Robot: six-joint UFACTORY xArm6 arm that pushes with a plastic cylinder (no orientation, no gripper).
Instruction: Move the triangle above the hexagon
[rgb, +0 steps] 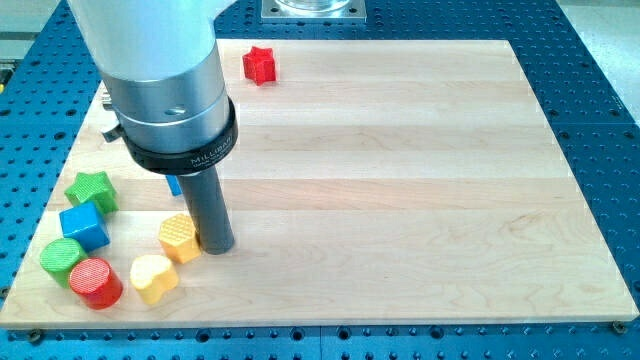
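Camera view, noted from the view's left edge across.

- Wooden board (420, 180) is laid on a blue perforated table (600, 120).
- A cluster is packed at the lower left: green cylinder (62, 258), blue cube (84, 226), green star (90, 188), red cylinder (96, 282). The red cylinder is seen touching the green one.
- Yellow heart (153, 277) is found just right of the cluster, near the board's bottom edge.
- A blue sliver (174, 185) is glimpsed just left of the rod, under the arm's collar. It is taken to be the triangle, but the shape cannot be confirmed because most of it is hidden. It lies toward the view's top from the hexagon and appears apart from it.
- Yellow hexagon (179, 237) is set just up and right of the heart.
- My tip (218, 248) is planted on the board at the hexagon's right side, touching or just beside it; which cannot be told. Nothing is held, since a bare rod has nothing to open or close.
- Red star-like block (260, 65) is placed alone near the top edge, well apart from the rest.

Handling, as judged: the triangle is expected to be a light, rigid plastic piece that slides easily on smooth wood. No hold can be taken; it can only be pushed. A flat face should be met squarely, since an off-centre push near a corner is likely to spin it. The hexagon, equally light, could be knocked out of place by the rod.
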